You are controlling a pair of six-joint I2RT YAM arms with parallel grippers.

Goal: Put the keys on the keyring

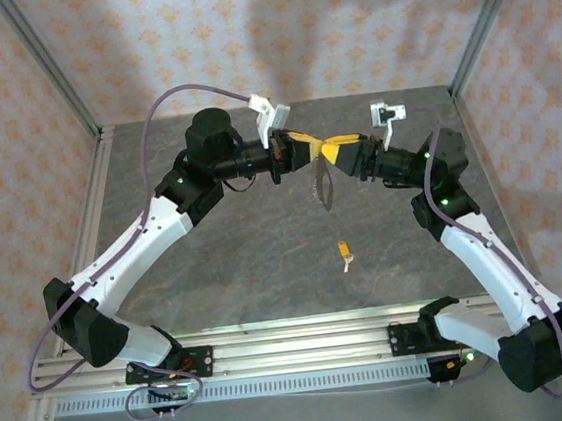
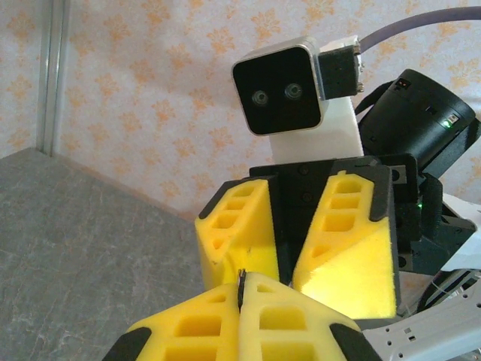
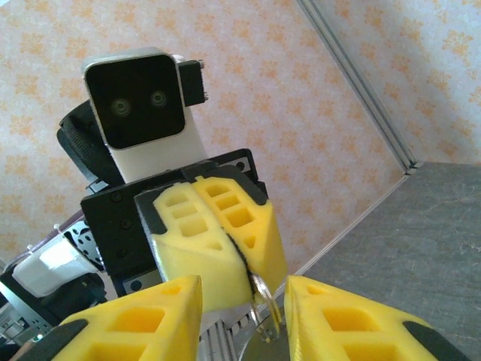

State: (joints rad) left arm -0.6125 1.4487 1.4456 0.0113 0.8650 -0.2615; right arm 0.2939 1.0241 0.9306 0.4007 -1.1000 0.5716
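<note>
Aloft, left tool (image 3: 246, 265) pinching keyring (image 1: 321, 186), key (image 1: 345, 253) apart

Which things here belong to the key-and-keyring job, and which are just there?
Job: keyring, pinched in the shut left gripper; open right gripper; orange-headed key on the table.
Not the job: mounting rail; purple cable.

Keyring (image 3: 261, 292) inside the parted right gripper (image 3: 244, 301)

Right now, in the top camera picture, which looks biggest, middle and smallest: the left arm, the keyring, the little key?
1. left arm, biggest
2. keyring, hanging higher up
3. orange key on the table, tiniest
</note>
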